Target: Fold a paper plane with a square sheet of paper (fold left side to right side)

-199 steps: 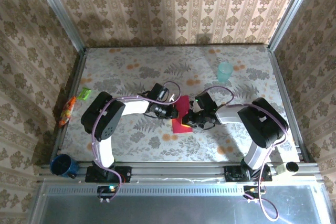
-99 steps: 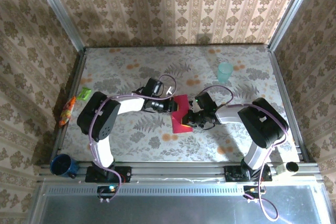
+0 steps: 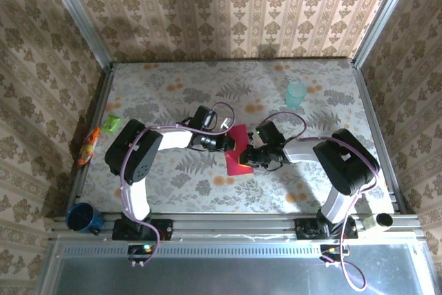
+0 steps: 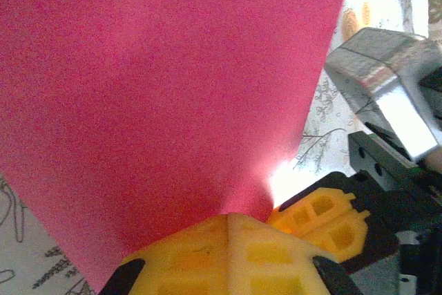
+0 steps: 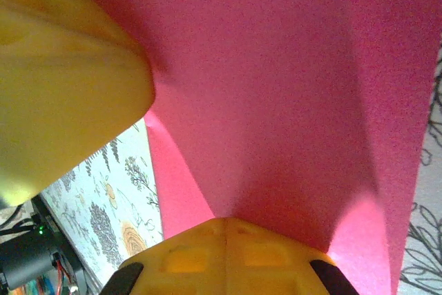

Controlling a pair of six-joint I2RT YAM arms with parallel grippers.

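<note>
The square sheet of paper (image 3: 238, 161) is magenta-red and lies bent at mid-table between both arms. My left gripper (image 3: 231, 144) is shut on its left part. In the left wrist view the yellow fingertips (image 4: 207, 246) meet at the sheet (image 4: 173, 81), which fans upward from them. My right gripper (image 3: 252, 158) is shut on the sheet's right part. In the right wrist view the paper (image 5: 276, 88) creases outward from the closed gripper (image 5: 224, 220). The left arm's yellow finger (image 5: 69, 81) sits close at upper left there. A paper plane is out of view.
A pale teal cup (image 3: 295, 94) stands at the far right of the floral table. A green packet (image 3: 110, 124) and an orange packet (image 3: 88, 146) lie by the left rail. A blue mug (image 3: 81, 217) sits at the near left corner.
My left gripper swung slightly away and back toward the right gripper, carrying its part of the sheet. The right arm stayed put.
</note>
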